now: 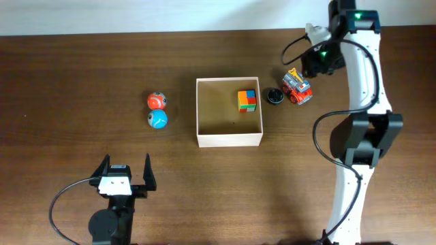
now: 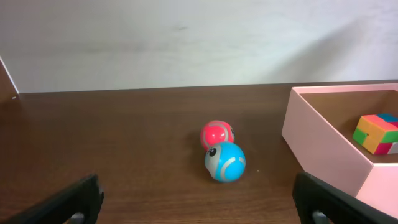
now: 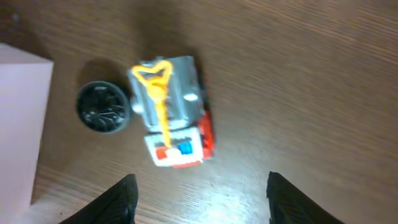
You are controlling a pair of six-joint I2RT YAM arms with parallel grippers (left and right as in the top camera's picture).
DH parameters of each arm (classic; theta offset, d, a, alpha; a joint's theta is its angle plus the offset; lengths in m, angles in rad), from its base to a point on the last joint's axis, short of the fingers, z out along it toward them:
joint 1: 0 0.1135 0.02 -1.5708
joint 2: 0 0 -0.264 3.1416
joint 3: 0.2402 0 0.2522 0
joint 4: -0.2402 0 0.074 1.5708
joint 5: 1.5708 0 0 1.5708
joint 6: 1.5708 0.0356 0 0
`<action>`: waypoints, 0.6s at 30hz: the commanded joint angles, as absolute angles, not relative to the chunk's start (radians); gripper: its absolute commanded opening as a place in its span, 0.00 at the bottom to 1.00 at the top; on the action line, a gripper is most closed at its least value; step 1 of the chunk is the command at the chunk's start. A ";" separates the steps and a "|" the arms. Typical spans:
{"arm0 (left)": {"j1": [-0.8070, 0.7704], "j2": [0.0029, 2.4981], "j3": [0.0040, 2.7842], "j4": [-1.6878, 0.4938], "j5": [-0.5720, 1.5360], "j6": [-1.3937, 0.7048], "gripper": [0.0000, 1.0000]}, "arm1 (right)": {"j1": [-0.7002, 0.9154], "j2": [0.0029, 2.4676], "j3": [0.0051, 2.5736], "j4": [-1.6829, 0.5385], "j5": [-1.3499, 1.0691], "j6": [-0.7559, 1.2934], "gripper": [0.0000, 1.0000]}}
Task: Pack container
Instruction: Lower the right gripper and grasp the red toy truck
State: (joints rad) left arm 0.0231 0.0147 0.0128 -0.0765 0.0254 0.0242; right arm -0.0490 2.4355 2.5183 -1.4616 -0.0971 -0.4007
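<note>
The container (image 1: 229,139) is a square white-walled box with a tan floor at the table's middle; a multicoloured cube (image 1: 247,100) sits inside it, also seen in the left wrist view (image 2: 375,133). A red ball (image 1: 157,101) and a blue ball (image 1: 157,120) lie left of it. A toy fire truck (image 1: 297,86) and a black round disc (image 1: 274,96) lie right of it. My right gripper (image 3: 199,202) is open above the truck (image 3: 173,112). My left gripper (image 1: 125,170) is open and empty, near the front edge, facing the balls (image 2: 225,161).
The container's near wall (image 2: 323,146) stands at the right of the left wrist view. The black disc (image 3: 102,107) lies between the truck and the container's corner (image 3: 22,124). A pale wall runs behind the table.
</note>
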 commanded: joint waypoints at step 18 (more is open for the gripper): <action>0.029 0.006 0.009 -0.081 0.022 0.039 0.99 | 0.023 2.464 2.259 -1.282 -0.010 -0.493 0.70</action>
State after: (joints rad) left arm 0.0231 0.0147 0.0128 -0.0761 0.0254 0.0242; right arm 0.0319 2.4531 2.2833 -1.2987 -0.0372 -0.4831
